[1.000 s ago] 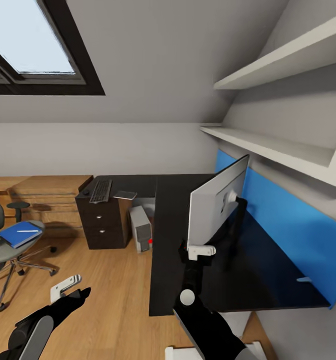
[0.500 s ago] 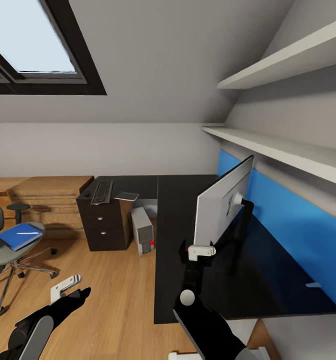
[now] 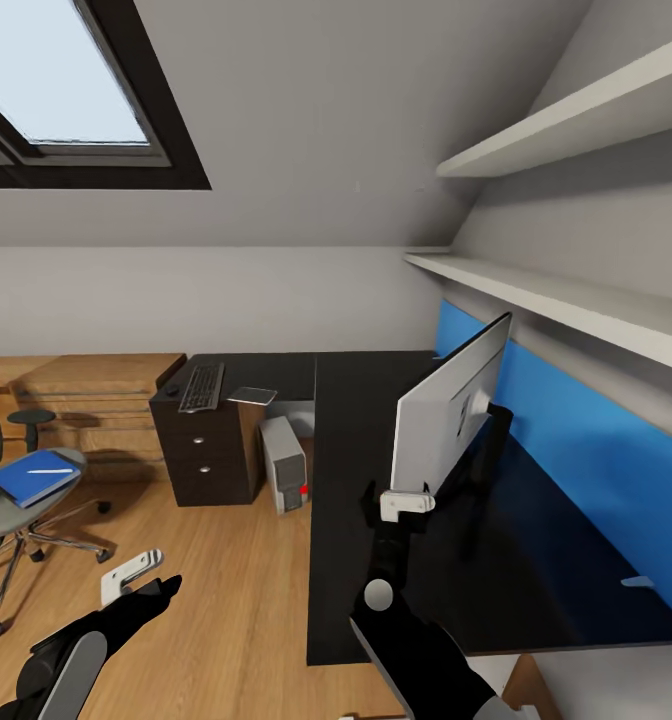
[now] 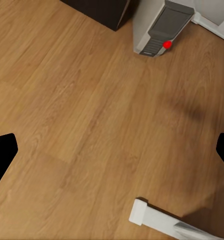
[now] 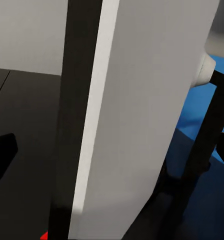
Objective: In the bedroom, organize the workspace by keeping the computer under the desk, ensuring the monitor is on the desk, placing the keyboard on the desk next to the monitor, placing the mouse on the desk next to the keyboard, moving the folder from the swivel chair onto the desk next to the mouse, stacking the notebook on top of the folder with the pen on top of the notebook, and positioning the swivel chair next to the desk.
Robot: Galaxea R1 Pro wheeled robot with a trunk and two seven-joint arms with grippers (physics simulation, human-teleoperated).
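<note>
The monitor [image 3: 446, 410] stands on the black desk [image 3: 356, 500] with its pale back toward me. My right gripper [image 3: 407, 502] is at its lower near corner. In the right wrist view the monitor's edge [image 5: 137, 125] sits between the spread fingers [image 5: 2, 155], so this gripper is open. The keyboard [image 3: 202, 385], the mouse [image 3: 172, 388] and the notebook [image 3: 251, 394] lie on the desk's far wing. The computer [image 3: 284, 462] stands on the floor under the desk. The swivel chair [image 3: 11, 505] at the left carries the blue folder [image 3: 34, 478] with the pen [image 3: 51, 470] on it. My left gripper [image 3: 131, 577] hangs open over the floor.
Dark drawers [image 3: 208, 455] support the desk's far wing, and low oak cabinets [image 3: 96, 385] line the back wall. White shelves [image 3: 576, 300] and a blue panel [image 3: 576, 440] lie behind the monitor. In the left wrist view the computer [image 4: 164, 27] stands on oak floor [image 4: 92, 125].
The whole view has shifted slightly, so the camera moved. The monitor now sits a little farther right relative to my right gripper. The left arm is unchanged.
</note>
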